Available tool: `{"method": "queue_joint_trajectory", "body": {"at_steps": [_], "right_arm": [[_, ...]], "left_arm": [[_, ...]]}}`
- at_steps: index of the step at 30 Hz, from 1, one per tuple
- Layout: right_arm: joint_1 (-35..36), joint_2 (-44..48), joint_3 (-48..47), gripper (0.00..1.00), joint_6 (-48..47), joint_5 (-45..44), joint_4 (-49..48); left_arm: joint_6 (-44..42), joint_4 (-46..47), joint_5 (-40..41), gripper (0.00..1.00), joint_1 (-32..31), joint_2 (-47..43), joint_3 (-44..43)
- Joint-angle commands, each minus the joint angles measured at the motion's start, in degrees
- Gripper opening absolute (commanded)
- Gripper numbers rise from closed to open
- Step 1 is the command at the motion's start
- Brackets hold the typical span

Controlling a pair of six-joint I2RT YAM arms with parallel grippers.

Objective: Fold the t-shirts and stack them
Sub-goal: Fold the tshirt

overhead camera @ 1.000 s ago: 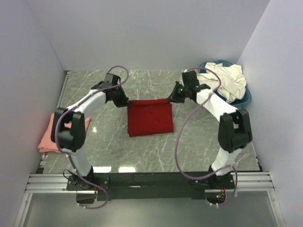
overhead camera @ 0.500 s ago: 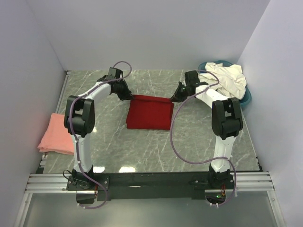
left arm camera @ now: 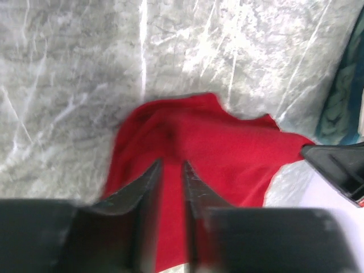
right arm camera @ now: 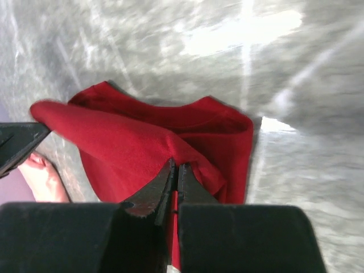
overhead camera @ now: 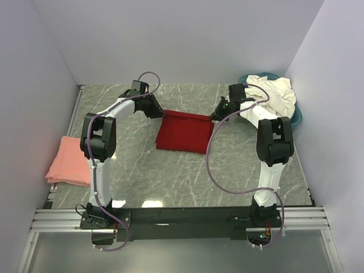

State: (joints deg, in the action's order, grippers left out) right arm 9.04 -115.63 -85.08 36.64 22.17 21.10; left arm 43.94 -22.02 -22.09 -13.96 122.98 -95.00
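Jaws of the right gripper (right arm camera: pixel 174 165) are pressed together on a raised fold of the deep red t-shirt (right arm camera: pixel 125 145), whose cloth climbs in a ridge to the fingertips. The left gripper (left arm camera: pixel 170 165) stands over the opposite far corner with its fingers parted by a narrow slit. Red cloth shows through the gap, but whether any of it is caught there cannot be told. From above, both grippers sit at the far corners of the red tee (overhead camera: pixel 185 133), the left one (overhead camera: pixel 156 109) and the right one (overhead camera: pixel 219 114) reaching inward from either side. The shirt is a soft, matte knit folded into a rough rectangle, skewed slightly, with its near edge flat on the table (overhead camera: pixel 170 176). The tabletop is glossy grey stone-look with pale veins, and it shows on every side of the tee, widest between the tee and the arm bases. A salmon-pink t-shirt (overhead camera: pixel 65 162) lies folded at the table's left edge, well apart from the red one and close to the wall. Crumpled cream-white t-shirts (overhead camera: pixel 273 96) are heaped in a round blue plastic basin (overhead camera: pixel 297 118) in the far right corner, just beside the right arm's forearm.
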Motion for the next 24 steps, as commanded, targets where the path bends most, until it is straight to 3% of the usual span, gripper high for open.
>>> {"method": "queue_joint_trajectory", "body": {"at_steps": [1,3,4,6,8,15,24], "right_arm": [[-2.4,-0.6,-0.3,0.13,0.1,-2.0,-0.9],[-2.7,-1.1,-1.1,0.22,-0.2,-2.8,-0.4],[-2.7,-0.9,-1.1,0.32,-0.3,-3.4,0.1],[-2.6,0.8,-0.4,0.44,-0.7,-4.9,0.2],[-2.4,2.6,1.5,0.5,-1.0,-6.7,0.3],[2.1,9.5,8.3,0.59,-2.5,-13.5,-0.6],[6.8,5.9,10.6,0.6,-2.3,-19.1,-1.1]], "left_arm": [[-1.6,2.3,-0.4,0.35,0.3,0.5,-2.8],[-1.8,2.2,-0.2,0.44,0.2,0.2,-3.0],[-1.9,2.0,0.5,0.51,0.3,-0.2,-3.0],[-1.9,2.4,1.1,0.56,0.2,-2.1,-1.7],[-1.4,2.6,2.7,0.58,0.0,-3.8,-0.3],[-0.5,2.6,8.9,0.49,-7.0,-8.9,5.4],[-0.2,2.7,11.6,0.32,-17.4,-5.3,6.5]]}}
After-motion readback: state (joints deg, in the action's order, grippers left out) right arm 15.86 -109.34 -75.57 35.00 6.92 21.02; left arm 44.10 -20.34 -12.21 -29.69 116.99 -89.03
